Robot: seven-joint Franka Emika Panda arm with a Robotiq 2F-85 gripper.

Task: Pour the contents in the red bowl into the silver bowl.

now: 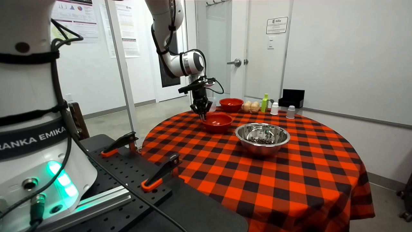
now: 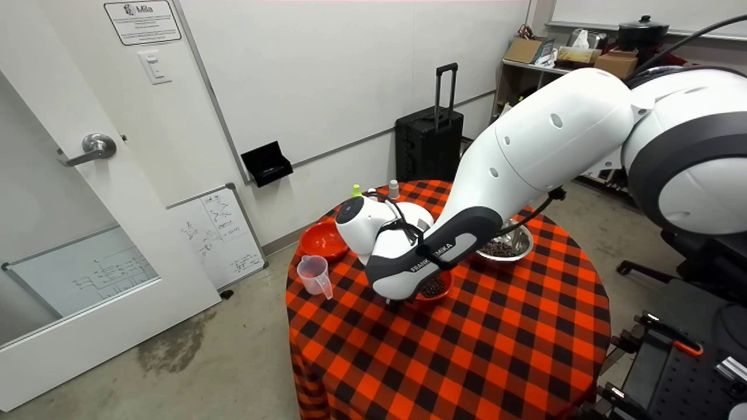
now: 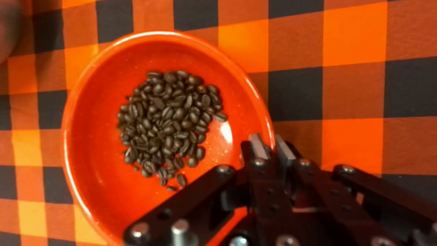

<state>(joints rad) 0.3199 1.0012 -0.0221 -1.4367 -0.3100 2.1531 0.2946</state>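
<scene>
The red bowl (image 1: 219, 125) stands level on the checkered table in both exterior views (image 2: 447, 286). It fills the left half of the wrist view (image 3: 89, 133), with dark coffee beans (image 3: 167, 126) inside. My gripper (image 3: 269, 145) points down at the bowl's edge. One finger is inside the rim and one outside, with a narrow gap holding the rim. In an exterior view the gripper (image 1: 202, 116) is at the bowl's rim. The silver bowl (image 1: 262, 149) stands apart, with dark beans in it. The arm partly covers it in an exterior view (image 2: 516, 238).
Another red bowl (image 1: 231, 103) stands behind. A clear measuring cup (image 2: 315, 274) stands near it at the table edge. Eggs (image 1: 251, 107), a green bottle (image 1: 264, 103) and white cups (image 1: 274, 109) stand along the far edge. A blurred object (image 3: 8, 29) shows in the wrist view's corner.
</scene>
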